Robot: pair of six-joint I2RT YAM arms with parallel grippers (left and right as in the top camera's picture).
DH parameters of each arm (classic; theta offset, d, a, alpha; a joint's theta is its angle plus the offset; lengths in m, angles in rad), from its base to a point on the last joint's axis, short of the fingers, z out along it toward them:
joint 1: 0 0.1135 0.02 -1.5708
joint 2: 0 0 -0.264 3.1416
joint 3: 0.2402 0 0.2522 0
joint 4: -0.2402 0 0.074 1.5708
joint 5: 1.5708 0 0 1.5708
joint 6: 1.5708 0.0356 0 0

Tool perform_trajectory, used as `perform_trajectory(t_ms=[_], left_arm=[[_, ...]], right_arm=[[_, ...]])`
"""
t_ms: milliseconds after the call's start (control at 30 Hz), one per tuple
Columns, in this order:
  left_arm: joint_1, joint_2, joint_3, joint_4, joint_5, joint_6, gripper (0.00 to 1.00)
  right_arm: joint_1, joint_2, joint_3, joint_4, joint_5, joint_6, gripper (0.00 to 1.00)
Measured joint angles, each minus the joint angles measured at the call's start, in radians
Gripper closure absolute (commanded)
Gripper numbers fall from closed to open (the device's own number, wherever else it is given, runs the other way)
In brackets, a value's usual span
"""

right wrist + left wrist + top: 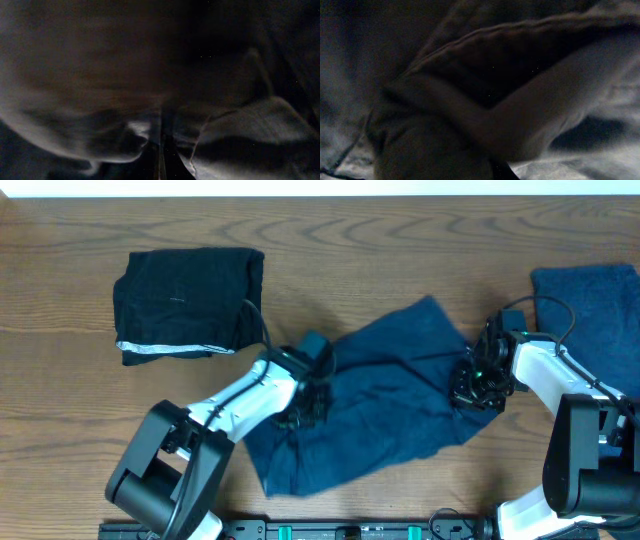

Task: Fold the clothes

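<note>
2 navy — mid pc (385,395), R pc (590,300) | 1 black pc (188,302)

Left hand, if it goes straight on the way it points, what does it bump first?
The blue cloth. The left hand points down into its folds, seemingly touching it; its camera sees only cloth. The table should lie just underneath.

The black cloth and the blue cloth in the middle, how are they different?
The black cloth is folded into a neat square; the blue cloth lies spread out and wrinkly. The black cloth has a white strip along one edge; the blue cloth shows none. Nothing touches the black cloth, while the left gripper and right gripper pinch the blue cloth. Both are soft, dark and lie on the wooden table.
</note>
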Motion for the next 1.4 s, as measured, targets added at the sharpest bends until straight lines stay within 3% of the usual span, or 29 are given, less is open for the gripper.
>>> perform_trajectory(t_ms=[300,600,867,1033,1167,1400], left_arm=[[0.105,0.044,0.002,0.375,-0.029,0.161,0.94],[0.105,0.081,-0.007,0.686,-0.059,0.246,0.94],[0.106,0.231,0.003,0.940,-0.105,0.259,0.94],[0.121,0.253,0.036,0.938,-0.108,0.267,0.94],[0.141,0.224,0.064,0.852,-0.111,0.278,0.94],[0.165,-0.056,0.121,0.602,-0.122,0.285,0.94]], right_arm=[[0.000,0.001,0.000,0.058,-0.021,0.003,0.99],[0.000,0.014,-0.003,0.312,-0.001,0.021,0.99],[0.000,0.033,-0.010,0.520,0.132,0.034,0.98],[0.000,0.035,-0.013,0.626,0.165,0.039,0.99],[0.000,0.035,-0.005,0.640,0.161,0.041,0.99],[-0.035,-0.026,0.112,0.458,0.088,0.036,0.99]])
